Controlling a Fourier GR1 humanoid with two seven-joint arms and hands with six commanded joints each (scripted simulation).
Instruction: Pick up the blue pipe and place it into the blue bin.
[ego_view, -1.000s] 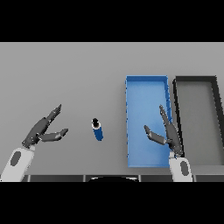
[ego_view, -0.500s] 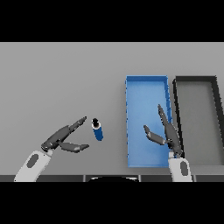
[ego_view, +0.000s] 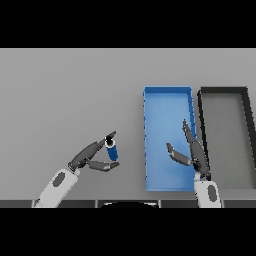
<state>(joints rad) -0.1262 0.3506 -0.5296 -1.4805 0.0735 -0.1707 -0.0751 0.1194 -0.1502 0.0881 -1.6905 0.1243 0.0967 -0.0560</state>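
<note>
1. Your left hand (ego_view: 89, 157) is spread open, fingers straight, with the blue pipe (ego_view: 112, 149) standing between its fingertips and thumb, touching or nearly so.
2. Your right hand (ego_view: 194, 152) hangs open over the blue bin (ego_view: 167, 93), thumb out to its left.
3. The black bin (ego_view: 222, 91) lies just right of that hand.

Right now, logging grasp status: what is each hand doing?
Left hand: open, fingers either side of the blue pipe, not closed on it.
Right hand: open, holding nothing.
</note>
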